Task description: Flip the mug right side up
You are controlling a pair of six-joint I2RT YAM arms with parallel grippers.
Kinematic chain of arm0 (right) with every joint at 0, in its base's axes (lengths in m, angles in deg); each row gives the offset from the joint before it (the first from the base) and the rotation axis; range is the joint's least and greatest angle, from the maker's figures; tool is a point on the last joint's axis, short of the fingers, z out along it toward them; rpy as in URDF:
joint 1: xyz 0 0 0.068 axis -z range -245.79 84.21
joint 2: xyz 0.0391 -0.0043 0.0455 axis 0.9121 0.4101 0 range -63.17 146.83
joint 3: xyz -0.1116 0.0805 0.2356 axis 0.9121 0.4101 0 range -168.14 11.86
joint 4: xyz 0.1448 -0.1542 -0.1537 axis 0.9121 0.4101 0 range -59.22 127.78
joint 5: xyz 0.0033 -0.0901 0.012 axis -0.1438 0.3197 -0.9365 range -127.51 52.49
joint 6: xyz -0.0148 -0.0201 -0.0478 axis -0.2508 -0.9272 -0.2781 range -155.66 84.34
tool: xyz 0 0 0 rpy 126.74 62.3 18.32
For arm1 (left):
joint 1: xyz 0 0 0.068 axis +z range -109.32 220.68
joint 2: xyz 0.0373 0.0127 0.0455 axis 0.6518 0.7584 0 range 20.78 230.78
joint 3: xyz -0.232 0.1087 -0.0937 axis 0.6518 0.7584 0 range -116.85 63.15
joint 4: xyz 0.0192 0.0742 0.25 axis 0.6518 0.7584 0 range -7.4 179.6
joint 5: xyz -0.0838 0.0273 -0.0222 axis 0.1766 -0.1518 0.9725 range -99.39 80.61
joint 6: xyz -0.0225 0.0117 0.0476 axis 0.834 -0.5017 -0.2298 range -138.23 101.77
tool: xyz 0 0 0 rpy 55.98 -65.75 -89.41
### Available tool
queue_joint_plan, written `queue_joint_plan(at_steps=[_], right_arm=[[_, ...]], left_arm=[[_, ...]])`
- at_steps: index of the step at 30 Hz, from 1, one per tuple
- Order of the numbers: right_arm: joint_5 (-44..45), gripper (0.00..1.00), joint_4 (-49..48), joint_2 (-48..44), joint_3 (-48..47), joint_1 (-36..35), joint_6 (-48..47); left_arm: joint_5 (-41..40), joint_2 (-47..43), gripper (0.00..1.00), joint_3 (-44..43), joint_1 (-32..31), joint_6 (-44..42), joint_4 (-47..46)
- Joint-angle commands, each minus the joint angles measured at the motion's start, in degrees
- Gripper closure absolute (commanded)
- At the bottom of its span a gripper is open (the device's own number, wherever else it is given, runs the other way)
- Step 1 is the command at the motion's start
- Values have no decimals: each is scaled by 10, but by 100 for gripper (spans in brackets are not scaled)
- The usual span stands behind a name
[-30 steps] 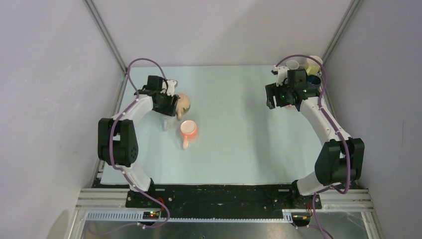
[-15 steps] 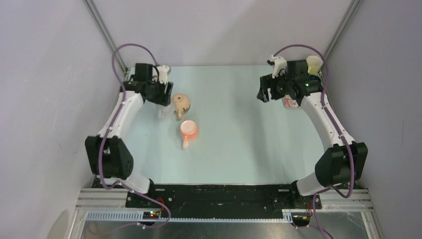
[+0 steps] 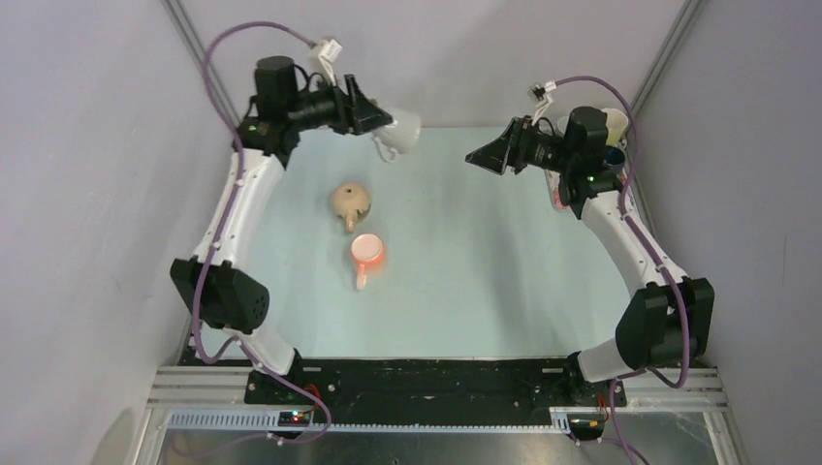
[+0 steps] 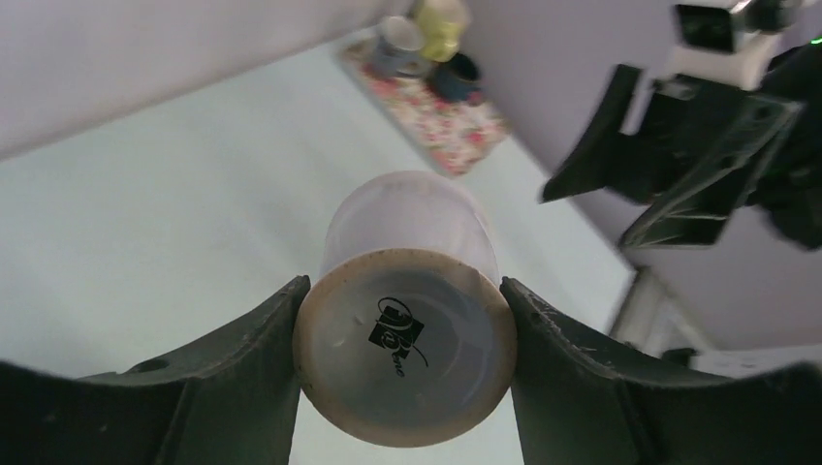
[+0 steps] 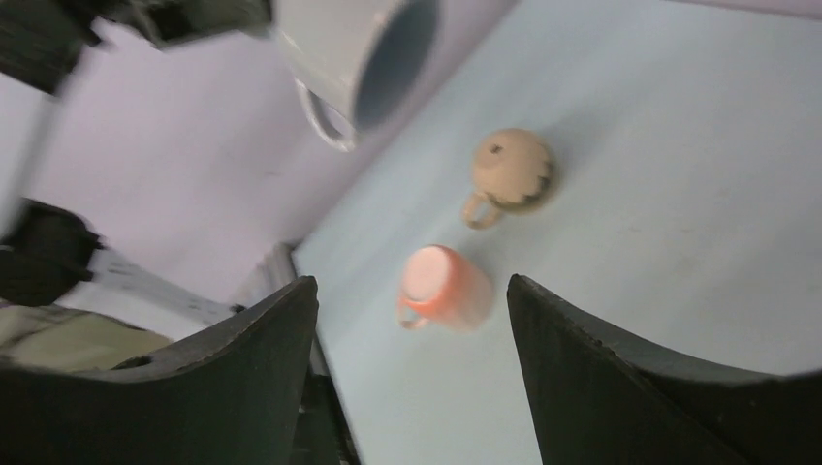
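- The white mug [image 3: 402, 128] hangs high over the far left of the table [image 3: 485, 281], lying on its side with its mouth towards the right arm. The left gripper [image 3: 376, 120] grasps it by the walls just at the base (the printed underside faces the wrist camera).
- The hold is only on a smooth, curved rim of glaze. If the wrist rolls quickly to bring the mouth upward, the mug may twist or slide out between the fingers.
- A drop from this height would likely chip or break it. It could also land on the tan pot [image 3: 350, 202] or the orange mug [image 3: 367, 252], which sit nearer on the table, below it.
- The right gripper [image 3: 478, 156] is empty, jaws spread, aimed at the mug's mouth from well apart. A misjudged handover could knock the rim or the handle.
- Lowering it tilted risks it tipping over on landing.
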Motion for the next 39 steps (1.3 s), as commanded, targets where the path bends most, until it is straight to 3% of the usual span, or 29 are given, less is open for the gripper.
queue_joint_plan(at_steps=[1,2,4,7,9,13,17,22,28,39], right_arm=[[-61,23,-332,8,74,-4,273],[-59,23,-366,20,86,-6,298],[-51,23,-473,39,120,-11,367],[-40,24,-596,67,162,-25,429],[-32,24,-627,78,178,-37,441],[-16,25,-592,81,198,-66,412],[-2,25,-540,73,206,-87,375],[11,25,-653,97,209,-96,459],[25,26,-701,98,216,-103,487],[50,28,-659,82,232,-113,460]], left_arm=[[120,-5,100,120,-31,292,-300],[117,-11,100,154,-34,337,-448],[101,-16,100,232,-38,451,-604],[84,6,100,296,-41,573,-737],[57,19,100,339,-42,638,-870],[16,37,100,387,-42,703,-999],[-1,35,100,410,-43,697,-1023],[-11,34,100,436,-53,694,-1035],[-18,40,100,460,-73,682,-1042],[-23,45,100,466,-100,664,-1045]])
